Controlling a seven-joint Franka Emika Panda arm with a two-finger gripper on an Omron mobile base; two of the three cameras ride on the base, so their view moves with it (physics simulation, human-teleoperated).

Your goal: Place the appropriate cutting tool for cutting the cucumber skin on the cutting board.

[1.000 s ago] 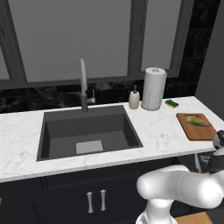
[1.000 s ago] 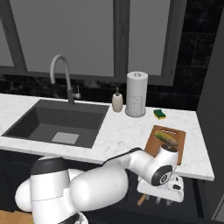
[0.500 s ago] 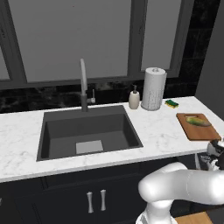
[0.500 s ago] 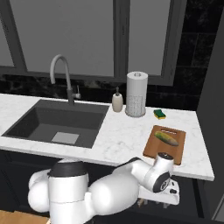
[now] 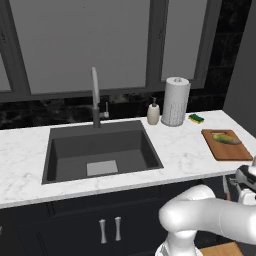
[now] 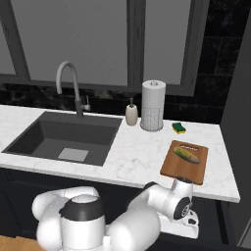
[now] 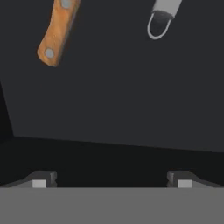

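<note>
A kitchen counter of white veined marble runs under dark windows, with a matt black sink set into it. At the counter's right end lies the board, flat reddish-brown wood with rounded corners. On it rests the cucumber, a small oblong, green with yellow patches. No tool lies on the board, so the task looks barely begun: the tool has yet to be picked up and carried there.

The white arm is bent low in front of the dark cabinets, below the counter edge near the board. Seen from the hand, the gripper hangs with its fingertips set wide apart and nothing between them. Beyond them is a dark, flat surface, probably the inside of a drawer. At the far side lies an orange-brown wooden handle with pale rivets, tilted, its blade cut off by the frame. Beside it, well apart, is a silvery-grey tool end with a wire-like loop. Which of the two is the right tool I cannot tell for certain; the looped one resembles a peeler.
</note>
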